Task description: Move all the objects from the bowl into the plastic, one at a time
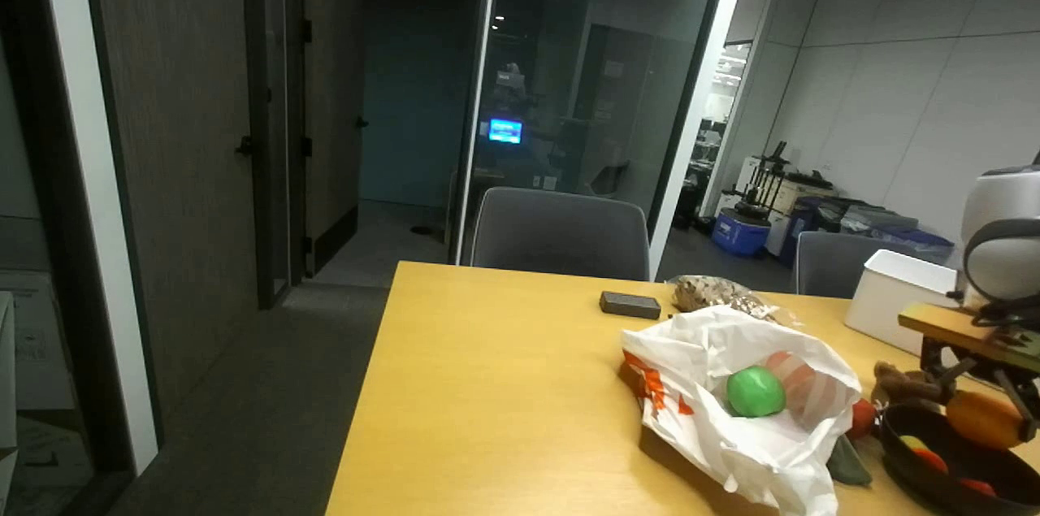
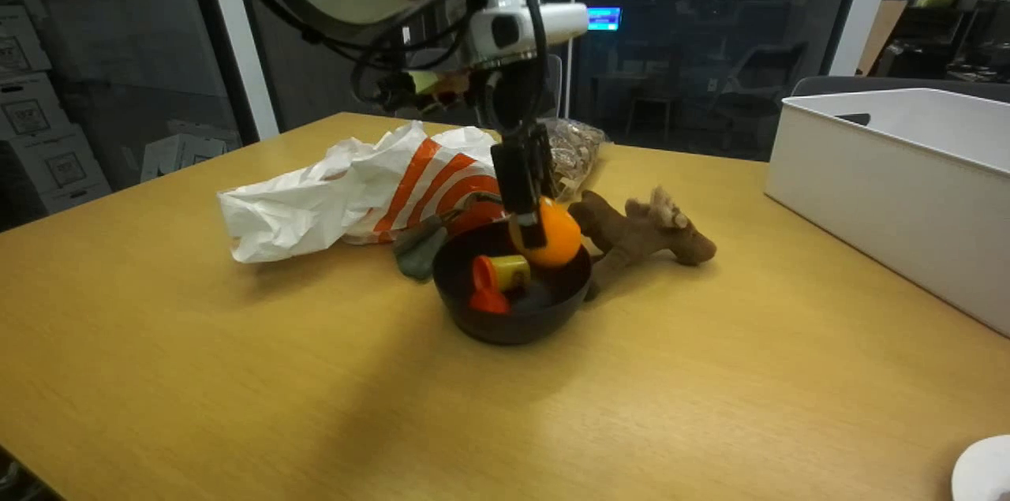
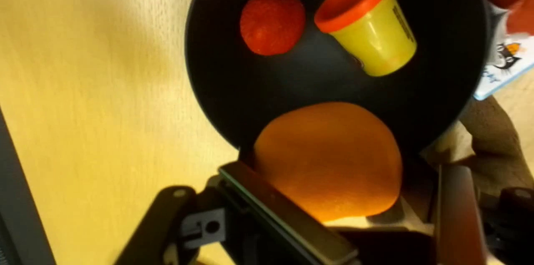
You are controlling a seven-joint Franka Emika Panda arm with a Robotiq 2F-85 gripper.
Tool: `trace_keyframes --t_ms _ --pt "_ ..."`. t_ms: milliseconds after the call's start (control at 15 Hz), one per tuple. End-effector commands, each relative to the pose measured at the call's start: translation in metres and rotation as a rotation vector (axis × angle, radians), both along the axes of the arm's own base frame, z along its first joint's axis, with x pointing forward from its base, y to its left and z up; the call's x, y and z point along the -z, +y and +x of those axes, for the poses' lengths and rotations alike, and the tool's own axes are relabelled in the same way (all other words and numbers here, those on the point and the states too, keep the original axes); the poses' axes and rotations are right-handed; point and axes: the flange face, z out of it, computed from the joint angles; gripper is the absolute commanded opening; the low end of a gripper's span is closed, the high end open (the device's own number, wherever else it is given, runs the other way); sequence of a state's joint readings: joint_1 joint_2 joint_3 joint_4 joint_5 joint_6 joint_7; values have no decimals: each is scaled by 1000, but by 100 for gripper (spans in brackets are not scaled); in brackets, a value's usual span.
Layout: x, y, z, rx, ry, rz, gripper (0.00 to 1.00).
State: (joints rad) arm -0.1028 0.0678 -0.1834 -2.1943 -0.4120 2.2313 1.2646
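A dark bowl [image 2: 513, 327] stands on the table, with a red ball [image 3: 272, 21] and a yellow tub [image 3: 381, 37] with a red lid lying inside. My gripper [image 3: 343, 169] is shut on a large orange ball [image 3: 329, 144], with one finger on each side. That ball overlaps the bowl's rim in the wrist view; in an exterior view the orange ball [image 1: 979, 418] is at rim height or just above. The plastic is a crumpled white bag [image 1: 707, 357] beside the bowl, its mouth spread and a green ball [image 1: 756, 392] inside.
A brown stuffed toy [image 2: 631, 237] lies against the bowl's side. A grey-green item [image 2: 418, 248] sits between bowl and bag. Behind the bag are a clear bag of brown stuff [image 1: 715, 292] and a dark block [image 1: 630, 305]. A white box [image 2: 884, 185] stands farther off.
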Motion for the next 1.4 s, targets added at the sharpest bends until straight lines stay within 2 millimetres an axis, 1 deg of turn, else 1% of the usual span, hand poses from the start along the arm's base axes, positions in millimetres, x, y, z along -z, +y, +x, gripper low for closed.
trace_keyframes --t_ms 0,133,200,267,533,600,667,800,933,1200,1333 --pt "-70 29 -33 -164 -103 21 58" --pt "-101 56 -43 -262 -137 7 58" --pt "-113 71 -44 -312 -152 -1 58" --pt "-122 93 -44 -365 -168 -3 58" --pt "-142 182 -40 -575 -217 11 58" --pt "-141 205 -37 -629 -222 19 58" --pt "-140 224 -33 -682 -229 31 58" --pt "-125 256 -22 -784 -236 69 58" --pt "-106 274 -10 -881 -240 115 58" --pt "-55 284 12 -1040 -199 255 58" --pt "-33 288 17 -1114 -150 340 58"
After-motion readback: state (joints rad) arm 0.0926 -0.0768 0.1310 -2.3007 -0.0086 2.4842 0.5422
